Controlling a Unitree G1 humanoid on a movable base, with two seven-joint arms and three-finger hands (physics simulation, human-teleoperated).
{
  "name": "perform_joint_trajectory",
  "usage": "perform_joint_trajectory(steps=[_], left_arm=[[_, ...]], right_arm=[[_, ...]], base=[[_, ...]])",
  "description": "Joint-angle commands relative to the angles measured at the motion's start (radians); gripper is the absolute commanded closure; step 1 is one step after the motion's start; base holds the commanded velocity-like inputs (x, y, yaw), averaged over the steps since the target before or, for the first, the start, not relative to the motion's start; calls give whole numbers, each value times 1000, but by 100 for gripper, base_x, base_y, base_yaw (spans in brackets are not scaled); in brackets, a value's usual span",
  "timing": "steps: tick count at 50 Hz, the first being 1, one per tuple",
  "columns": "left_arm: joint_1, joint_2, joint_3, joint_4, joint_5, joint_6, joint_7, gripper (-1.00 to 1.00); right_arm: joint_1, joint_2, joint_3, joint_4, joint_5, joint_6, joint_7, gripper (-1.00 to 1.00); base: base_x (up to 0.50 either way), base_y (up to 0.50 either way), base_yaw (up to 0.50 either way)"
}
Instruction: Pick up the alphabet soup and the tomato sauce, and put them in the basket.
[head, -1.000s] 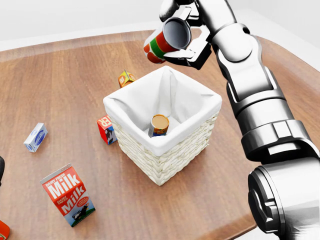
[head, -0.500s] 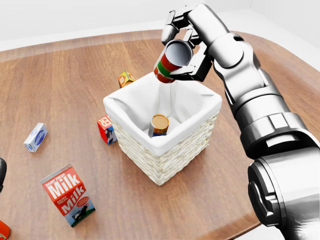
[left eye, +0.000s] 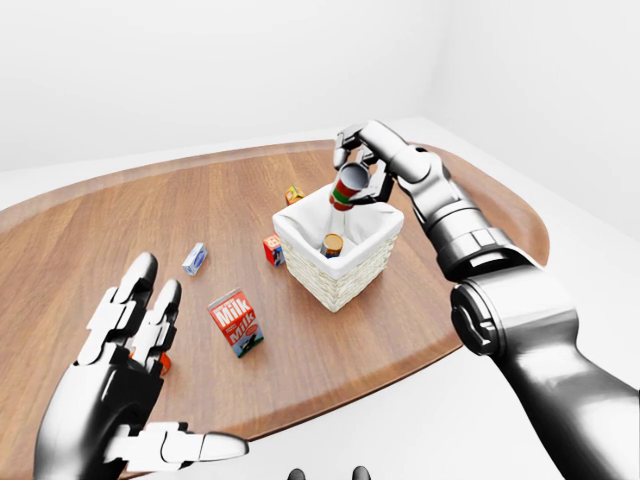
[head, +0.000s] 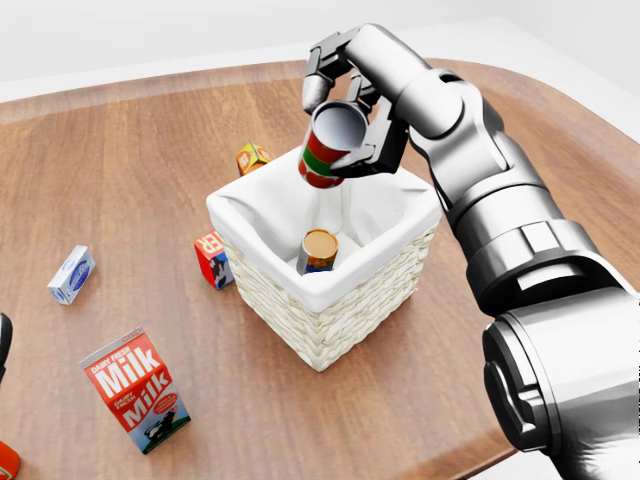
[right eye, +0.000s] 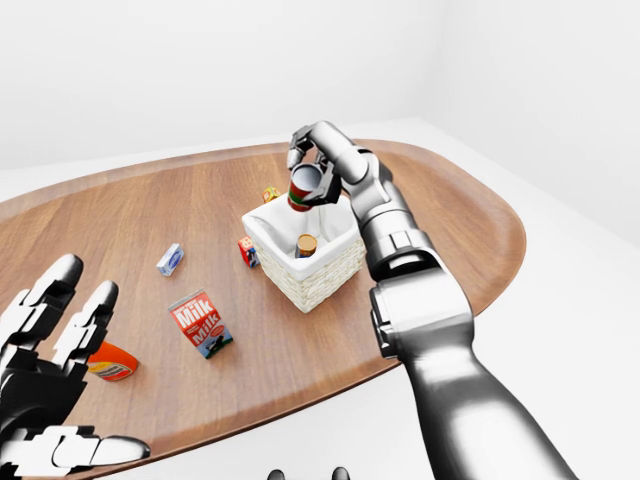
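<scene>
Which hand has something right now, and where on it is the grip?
The right hand grips a red-and-green can round its side wall, tilted above the basket. The left hand is open, empty.

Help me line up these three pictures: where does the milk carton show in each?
Left-eye view: milk carton, left of centre, below-left of the basket.
Head view: lower left corner.
Right-eye view: left of centre, again below-left of the basket.
Shared landmark: the white-lined basket.
</scene>
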Motion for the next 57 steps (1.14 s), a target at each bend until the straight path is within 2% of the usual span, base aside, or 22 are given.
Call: perform_joint_trajectory(steps=[1,10,11,12,13,18,31,32,33,35,36,37,38,40,42,44,46,50,57], left_arm=[[-15,-6,13,0,-20,0,-5,-100],[-11,-14,23,0,-31,0,-16,-100],[-11,-14,21,0,-29,0,-17,-100],[-11,-14,19,0,-27,0,-17,-100],[-10,-14,18,0,-25,0,-17,-100],[-13,-14,20,0,-28,0,-15,-100],[-6,-13,14,0,-18,0,-13,-100],[-7,-12,15,0,-19,0,-13,-100],[-7,-12,17,0,-21,0,-12,-100],[-7,-13,18,0,-22,0,-13,-100],[-5,-13,19,0,-23,0,-13,-100],[-6,-13,20,0,-24,0,-13,-100],[-7,-13,20,0,-25,0,-13,-100],[-7,-13,17,0,-21,0,-12,-100],[-8,-13,14,0,-17,0,-11,-100],[-9,-12,13,0,-16,0,-9,-100],[-9,-11,10,0,-11,0,-8,-100],[-12,-10,15,0,-18,0,-6,-100],[-5,-13,20,0,-24,0,-14,-100]], right_arm=[[-12,21,-10,-2,27,0,53,100],[-9,21,-4,1,11,0,55,100],[-8,21,-4,1,10,0,54,34],[-7,21,-1,2,3,0,44,-48],[-4,20,-1,5,2,0,47,-100],[-7,10,-3,2,-7,0,14,-100],[-7,11,-13,3,12,0,29,-100],[-8,14,-29,1,34,0,40,-100],[-18,26,-96,-5,133,0,112,-100],[-29,30,-137,-17,239,0,171,-100],[-47,37,-198,-29,362,0,261,-100],[-54,37,-211,-40,428,0,293,-100],[-60,35,-218,-50,487,12,312,-100],[-79,24,-249,-63,634,65,374,-100],[-79,14,-227,-71,700,81,389,-100],[-74,8,-203,-74,744,84,393,-100],[-70,4,-175,-70,757,73,382,-100],[-68,4,-166,-69,810,85,391,-100],[-64,7,-133,-74,820,79,382,-100]], base=[[0,0,0],[0,0,0],[0,0,0],[0,0,0],[0,0,0],[0,0,0],[0,0,0],[0,0,0],[0,0,0],[0,0,0],[0,0,0],[0,0,0],[0,0,0],[0,0,0],[0,0,0],[0,0,0],[0,0,0],[0,0,0],[0,0,0]])
